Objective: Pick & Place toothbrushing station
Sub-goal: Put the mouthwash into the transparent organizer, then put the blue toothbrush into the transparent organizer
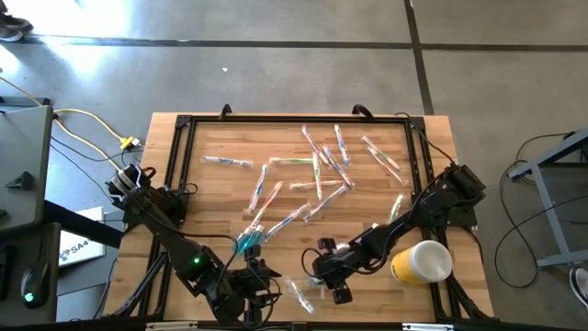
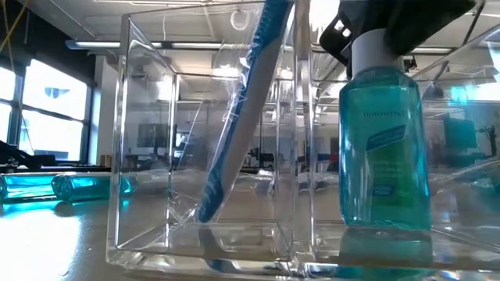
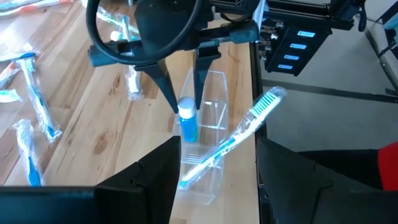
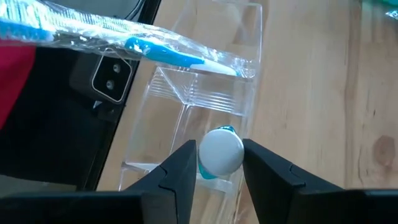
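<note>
Your right gripper (image 4: pixel 214 163): fingers narrow, at both sides of white cap of mouthwash bottle (image 2: pixel 383 148); contact with cap, you cannot tell. Bottle stands upright in clear acrylic organizer (image 3: pixel 210 124) at near table edge. Wrapped blue-white toothbrush (image 3: pixel 233 140) leans tilted in neighbour compartment. Your left gripper (image 3: pixel 217 171): fingers apart, holds nothing, just beside organizer. Wooden plank table (image 1: pixel 220 138), many wrapped toothbrushes scattered (image 1: pixel 317 175), yellow-white cup (image 1: pixel 421 261) near the right arm. Concrete floor around.

Right gripper (image 4: pixel 214 168): pointed downward, fingers (image 4: pixel 180 171) parted, a white cap between them, each finger just beside it. Left gripper (image 3: pixel 214 177): hovering well above the table, fingers spread wide, nothing between them.
</note>
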Tool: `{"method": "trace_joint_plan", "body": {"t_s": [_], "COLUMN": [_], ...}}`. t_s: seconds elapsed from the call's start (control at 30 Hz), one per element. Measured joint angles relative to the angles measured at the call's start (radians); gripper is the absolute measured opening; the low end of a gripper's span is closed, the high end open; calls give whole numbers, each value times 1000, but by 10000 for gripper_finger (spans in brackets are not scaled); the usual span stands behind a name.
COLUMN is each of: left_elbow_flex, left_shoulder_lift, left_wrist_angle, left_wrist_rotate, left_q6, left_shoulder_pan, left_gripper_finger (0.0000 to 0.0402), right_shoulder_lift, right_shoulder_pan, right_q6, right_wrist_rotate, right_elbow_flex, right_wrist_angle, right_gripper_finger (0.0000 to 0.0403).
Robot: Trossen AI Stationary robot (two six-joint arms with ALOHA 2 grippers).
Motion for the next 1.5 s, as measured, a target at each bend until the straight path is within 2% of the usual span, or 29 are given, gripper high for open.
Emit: {"method": "trace_joint_plan", "body": {"t_s": [0.4,0.67,0.83,0.97,1.1,1.2,1.3,1.4,1.5], "left_elbow_flex": [0,0,0,0,0,0,0,0,0], "left_shoulder_lift": [0,0,0,0,0,0,0,0,0], "left_wrist_angle": [-20,-26,-39,-51,-50,-49,-50,-49,-50], "left_wrist_rotate": [0,20,23,24,16,11,8,8,8], "left_q6": [-11,-29,-42,-62,-63,-64,-64,-64,-64], "left_shoulder_pan": [0,0,-6,-17,-26,-32,-31,-31,-31], "left_gripper_finger": [205,205,205,205,205,205,205,205,205], "right_shoulder_lift": [-6,-104,-184,-256,-307,-313,-304,-285,-270], "right_shoulder_pan": [0,0,3,10,5,5,-1,-13,-27], "right_q6": [-25,-53,-104,-68,42,76,54,50,51], "right_wrist_rotate": [5,-56,-152,-156,-57,103,241,256,217], "right_elbow_flex": [0,1,3,3,2,1,-1,-24,-53], "right_wrist_angle": [61,61,-26,-214,-438,-550,-568,-568,-546], "right_gripper_finger": [124,149,150,141,129,120,113,111,111]}}
